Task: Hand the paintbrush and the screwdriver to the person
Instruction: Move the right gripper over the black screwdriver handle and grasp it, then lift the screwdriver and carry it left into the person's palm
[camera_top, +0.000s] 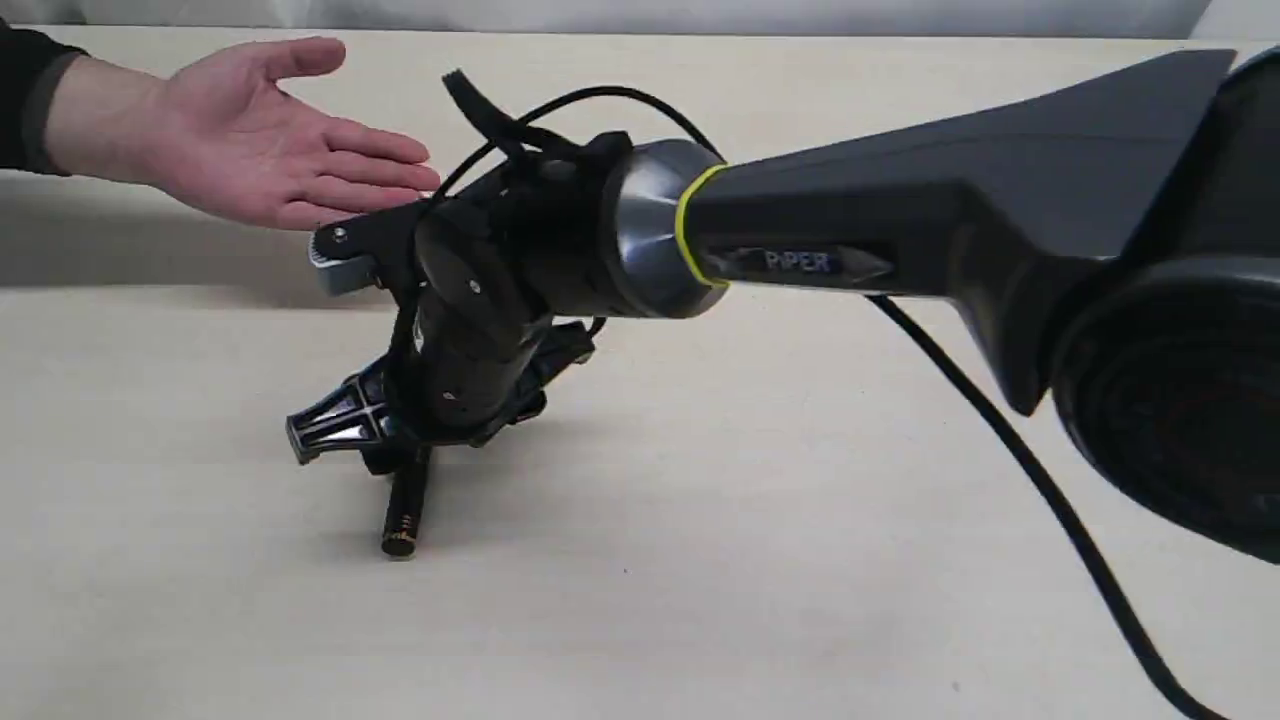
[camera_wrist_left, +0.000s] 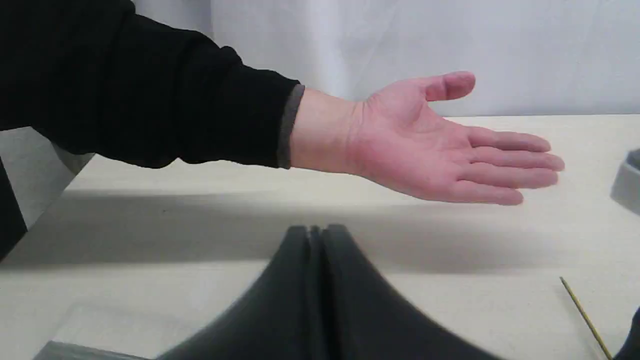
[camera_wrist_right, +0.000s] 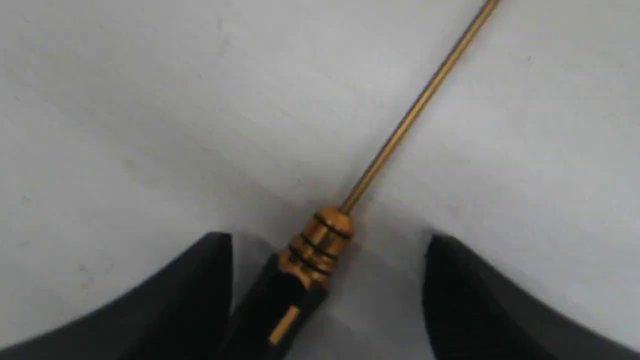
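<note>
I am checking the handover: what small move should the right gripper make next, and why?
Probably close the right gripper: its jaws stand open on both sides of the screwdriver lying on the table, and the person's hand is empty.

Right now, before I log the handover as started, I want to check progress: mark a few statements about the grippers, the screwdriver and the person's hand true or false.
The right gripper is shut on the screwdriver. False: its jaws stand open on either side of the handle.
The screwdriver lies on the table. True.
The person's hand is palm up and empty. True.
The left gripper grips a tool. False: it is shut on nothing.
</note>
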